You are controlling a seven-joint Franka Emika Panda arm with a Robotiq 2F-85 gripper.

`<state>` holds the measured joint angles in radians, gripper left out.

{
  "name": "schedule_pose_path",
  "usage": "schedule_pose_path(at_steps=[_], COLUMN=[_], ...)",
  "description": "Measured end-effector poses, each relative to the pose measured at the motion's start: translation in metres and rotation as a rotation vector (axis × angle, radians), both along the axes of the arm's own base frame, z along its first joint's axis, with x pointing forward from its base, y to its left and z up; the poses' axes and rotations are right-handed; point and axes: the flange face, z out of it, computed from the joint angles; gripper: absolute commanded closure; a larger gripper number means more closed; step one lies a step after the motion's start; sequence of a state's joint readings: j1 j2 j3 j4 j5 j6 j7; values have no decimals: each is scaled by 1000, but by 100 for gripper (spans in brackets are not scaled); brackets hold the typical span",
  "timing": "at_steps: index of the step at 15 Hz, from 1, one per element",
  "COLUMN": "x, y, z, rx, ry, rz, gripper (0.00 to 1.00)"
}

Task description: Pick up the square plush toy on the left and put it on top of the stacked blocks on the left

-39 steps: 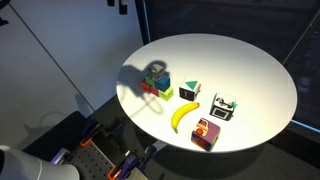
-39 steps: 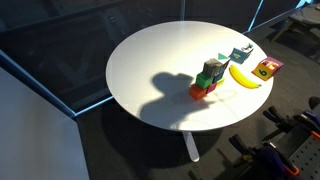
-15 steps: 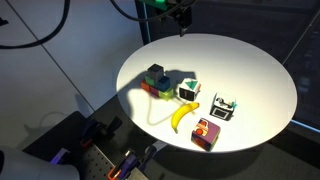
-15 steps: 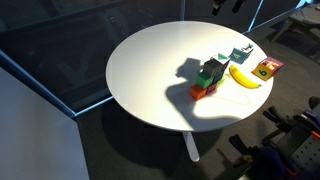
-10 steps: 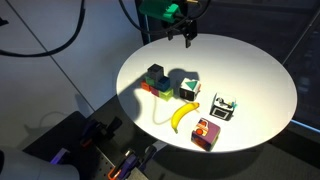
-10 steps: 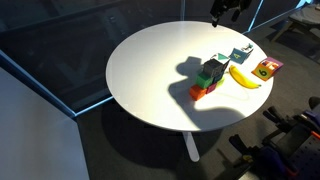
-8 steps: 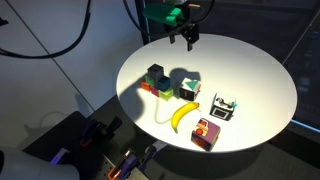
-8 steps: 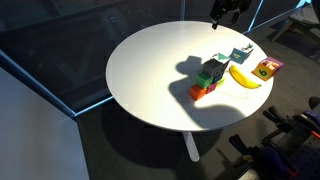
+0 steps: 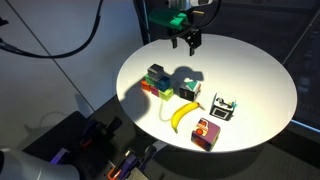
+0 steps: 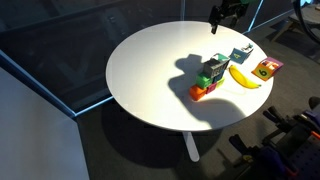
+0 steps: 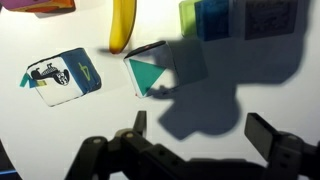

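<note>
The square plush toy [image 9: 188, 90], with green and white faces, lies on the round white table [image 9: 250, 70] just beside the stacked blocks [image 9: 156, 80]. In the wrist view the toy [image 11: 148, 72] shows a green triangle on white, and the blocks [image 11: 230, 18] lie at the top edge. The blocks also show in an exterior view [image 10: 208, 78]. My gripper [image 9: 190, 40] hangs open and empty above the far part of the table, apart from the toy. It shows in both exterior views [image 10: 222, 17]. Its fingers [image 11: 200, 135] frame bare table.
A yellow banana [image 9: 183, 115] lies in front of the toy. A black-and-white cube [image 9: 223, 107] and a pink-red cube [image 9: 207, 133] sit nearer the table's front edge. The wrist view shows the banana [image 11: 122, 25] and the black-and-white cube [image 11: 62, 77].
My gripper has come into view from above and moved down and across toward the table. Its shadow has slid over the table by the blocks and the toy. The objects have not moved.
</note>
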<state>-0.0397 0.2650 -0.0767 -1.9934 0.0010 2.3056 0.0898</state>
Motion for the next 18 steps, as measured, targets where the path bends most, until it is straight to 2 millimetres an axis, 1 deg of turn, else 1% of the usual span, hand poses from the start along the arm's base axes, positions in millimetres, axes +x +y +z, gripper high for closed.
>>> schedule_pose_path(at_steps=[7,9,11,13,18], x=[1,1,1,1,2], y=[0,0,-1,-6,-26], z=[0,-3,-11,-24,-58], rx=[0,0,-1,-1,-6], ry=[-1,5,17,35,47], rz=[0,7,17,24,79], gripper=[0,0,0,0,0])
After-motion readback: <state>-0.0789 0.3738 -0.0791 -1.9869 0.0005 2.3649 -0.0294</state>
